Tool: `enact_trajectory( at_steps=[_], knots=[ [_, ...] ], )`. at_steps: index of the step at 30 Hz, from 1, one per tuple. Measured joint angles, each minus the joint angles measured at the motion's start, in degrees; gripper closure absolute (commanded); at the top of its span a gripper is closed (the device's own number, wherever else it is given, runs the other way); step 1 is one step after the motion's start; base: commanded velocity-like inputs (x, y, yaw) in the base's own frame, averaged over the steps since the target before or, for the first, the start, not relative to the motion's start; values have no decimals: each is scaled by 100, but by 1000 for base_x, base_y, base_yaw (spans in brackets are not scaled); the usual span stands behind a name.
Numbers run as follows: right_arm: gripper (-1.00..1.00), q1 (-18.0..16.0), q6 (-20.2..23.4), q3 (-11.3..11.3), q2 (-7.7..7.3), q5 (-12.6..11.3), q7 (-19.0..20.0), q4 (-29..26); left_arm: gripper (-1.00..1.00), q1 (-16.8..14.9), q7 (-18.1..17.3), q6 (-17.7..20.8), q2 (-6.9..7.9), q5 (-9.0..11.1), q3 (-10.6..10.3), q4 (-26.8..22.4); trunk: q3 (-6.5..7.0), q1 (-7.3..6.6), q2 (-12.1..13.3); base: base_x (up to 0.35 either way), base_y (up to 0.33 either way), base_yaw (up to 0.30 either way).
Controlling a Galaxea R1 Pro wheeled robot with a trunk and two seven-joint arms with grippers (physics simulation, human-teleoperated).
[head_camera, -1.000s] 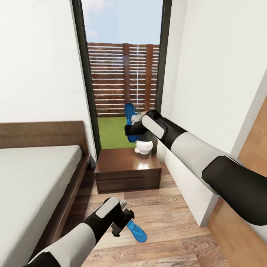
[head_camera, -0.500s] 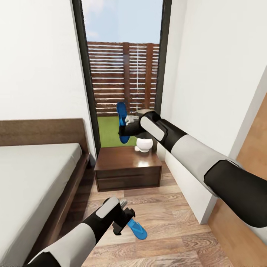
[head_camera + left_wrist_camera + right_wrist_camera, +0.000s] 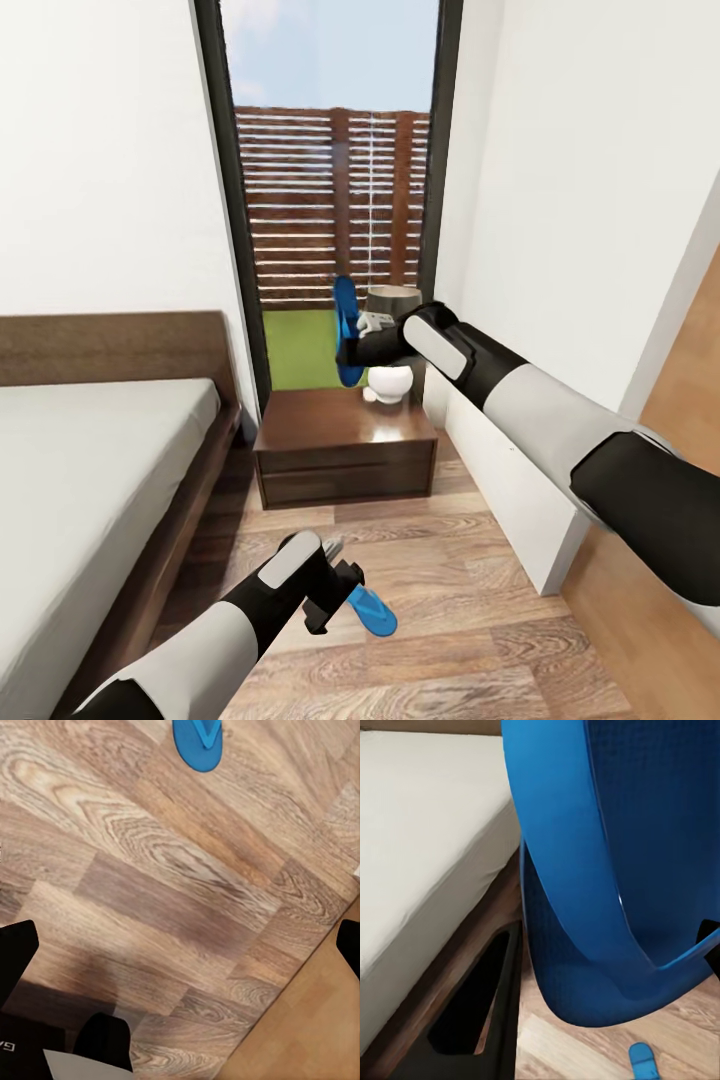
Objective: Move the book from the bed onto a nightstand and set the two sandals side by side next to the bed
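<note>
The right gripper [image 3: 352,350], at the centre of the head frame, is clamped on a blue sandal [image 3: 347,330] that stands on end in the air above the dark wood nightstand [image 3: 345,440], in front of the window [image 3: 330,190]. A white lamp [image 3: 390,378] stands on the nightstand just behind it. At lower centre the left gripper [image 3: 340,590] hangs over the wood floor [image 3: 450,600] with its fingers spread and nothing between them. The second sandal [image 3: 372,611] lies flat on the floor just beside it. The bed [image 3: 90,480] fills the left side.
</note>
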Motion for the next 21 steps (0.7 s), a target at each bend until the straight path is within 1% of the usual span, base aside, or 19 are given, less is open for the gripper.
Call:
enact_trajectory(
  at_steps=[5, 7, 10, 11, 12, 14, 15, 18, 21],
  knots=[
    [100, 0, 1, 0, -47, -5, 132, 1, -100, 0, 0, -1, 0, -10, 2, 3, -103, 110, -201, 0, 0, 0],
    [100, 1, 2, -2, -51, -13, 166, 0, -100, 0, 0, -1, 0, -11, 2, 3, -105, 110, -202, 0, 0, 0],
    [100, 13, 3, -2, -56, -20, 318, -2, -100, 0, 0, -1, 0, -14, 4, 4, -106, 110, -202, 0, 0, 0],
    [100, 32, 4, -2, -58, -28, 444, -1, -100, -1, 0, -4, 0, -14, 4, 4, -106, 110, -202, 0, 0, 0],
    [100, 76, 7, -2, -62, -36, 681, -1, -100, -1, 0, -7, 0, -14, 5, 4, -107, 110, -202, 0, 0, 0],
    [100, 112, 5, -2, -65, -10, 857, -1, -100, -1, 0, -8, 0, -14, 5, 4, -107, 110, -202, 0, 0, 0],
    [100, 141, 8, -2, -64, -16, 1006, -2, -100, -1, 0, -9, 0, -15, 5, 4, -107, 110, -202, 0, 0, 0],
    [100, 176, 7, -2, -67, 0, 1196, -2, -100, -1, 0, -11, 0, -19, 7, 4, -107, 110, -202, 0, 0, 0],
    [100, 188, 6, -2, -68, 7, 1259, 0, -100, 0, 0, -16, 0, -22, 7, 4, -107, 109, -203, 69, 0, 0]
  ],
)
